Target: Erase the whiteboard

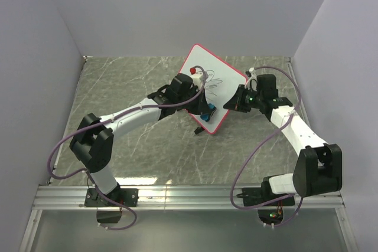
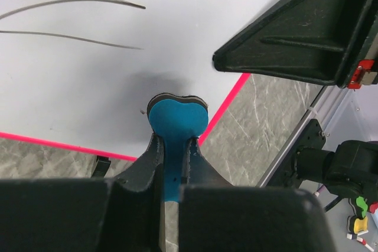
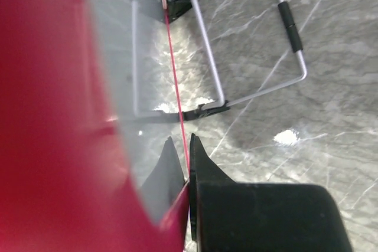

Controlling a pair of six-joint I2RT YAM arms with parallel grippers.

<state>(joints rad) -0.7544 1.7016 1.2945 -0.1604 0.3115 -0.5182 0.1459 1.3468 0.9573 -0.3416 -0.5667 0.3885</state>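
Shut tight on the stem of the blue eraser (image 2: 176,123) at the left jaws, rounded pad end held just above the whiteboard (image 2: 118,81). Hovering over the white face close to the board's lower corner, just inside the pink frame (image 2: 227,101) that runs off toward 1 o'clock in the left wrist view. Clean white immediately around the pad, with a soft shadow above it.

Pinched narrow on the board's right-hand edge at the right jaws, thin red frame line passing between the two fingers in the right wrist view. Judged to be steadying the board rather than wiping it.

Further out from the pad, toward 10 and 11 o'clock in the left wrist view: long black marker scribbles (image 2: 77,4), crisp and unsmeared. Seen from the top camera as a knot of loops near the middle of the board, at about 1 o'clock from the eraser and apart from it.

Behind the board, a wire stand (image 3: 254,51) with black sleeves, feet resting on the marbled worktop (image 3: 331,146). Board itself propped at a tilt, at roughly 1 o'clock from the worktop's centre in the top view, between the two arms.

Judged early in the job: eraser in hand but off the surface, board braced, but no wiped path through the ink to be seen. Left to do, by this reading: carrying the pad up across the loops and clearing all the lines.
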